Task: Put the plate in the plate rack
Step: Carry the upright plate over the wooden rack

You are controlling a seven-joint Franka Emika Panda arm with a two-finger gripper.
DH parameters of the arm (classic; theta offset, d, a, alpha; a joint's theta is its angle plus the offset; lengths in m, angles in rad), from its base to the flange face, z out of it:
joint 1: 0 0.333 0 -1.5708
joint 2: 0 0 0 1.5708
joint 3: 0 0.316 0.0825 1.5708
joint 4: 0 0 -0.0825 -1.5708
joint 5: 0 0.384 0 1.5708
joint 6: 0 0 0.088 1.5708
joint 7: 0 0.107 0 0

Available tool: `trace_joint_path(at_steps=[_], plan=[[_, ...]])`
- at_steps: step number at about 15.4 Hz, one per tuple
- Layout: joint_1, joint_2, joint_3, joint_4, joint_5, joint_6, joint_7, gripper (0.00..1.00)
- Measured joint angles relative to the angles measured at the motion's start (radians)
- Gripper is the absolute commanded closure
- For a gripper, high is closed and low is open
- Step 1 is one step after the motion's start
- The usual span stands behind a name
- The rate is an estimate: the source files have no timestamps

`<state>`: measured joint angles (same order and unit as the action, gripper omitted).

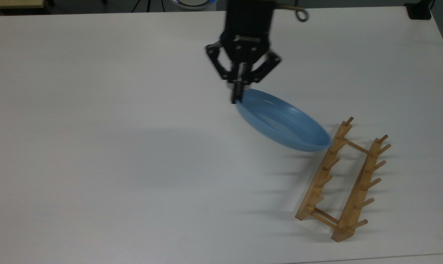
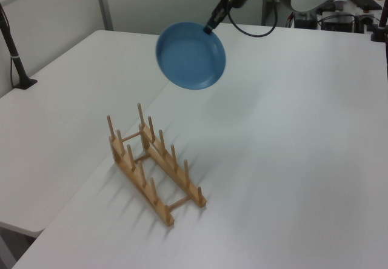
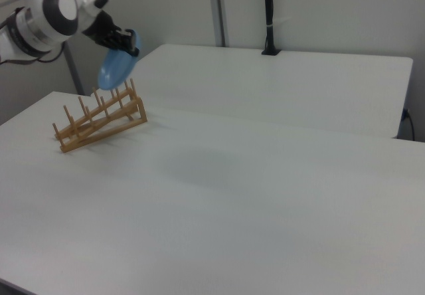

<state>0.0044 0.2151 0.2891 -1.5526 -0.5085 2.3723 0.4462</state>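
I have a plain white worktop point(image 1: 115, 154) under the arm, matte and bare apart from soft shadows, and in the left view a second white worktop point(image 2: 54, 129) butts against it along a seam. Grey partition walls with upright metal posts close off the room in the left and right views, and a black pole point(image 3: 267, 16) on a clamp foot stands at the far edge in the right view. The tool point(image 1: 237, 98) is pinching the rim of the plate point(image 1: 283, 123), its two fingers pressed close together on the edge. The light-blue plate hangs tilted in the air, clear of the worktop, its lower edge near the far end of the plate rack point(image 1: 344, 181) in the top view. The wooden rack stands on the worktop with its dowel pegs upright and nothing in it. There is pale lettering on the tool's black body in the top view, but I cannot read it.
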Motion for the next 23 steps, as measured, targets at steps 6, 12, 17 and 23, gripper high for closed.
trace_joint_path(at_steps=[6,12,17,23], plan=[[0.065,0.053,0.001,0.004,-0.386,0.122,0.384,1.00],[0.087,0.153,0.000,0.057,-0.755,0.134,0.645,1.00],[0.127,0.193,0.001,0.097,-0.845,0.134,0.681,1.00],[0.191,0.194,0.001,0.115,-0.913,0.134,0.681,1.00]])
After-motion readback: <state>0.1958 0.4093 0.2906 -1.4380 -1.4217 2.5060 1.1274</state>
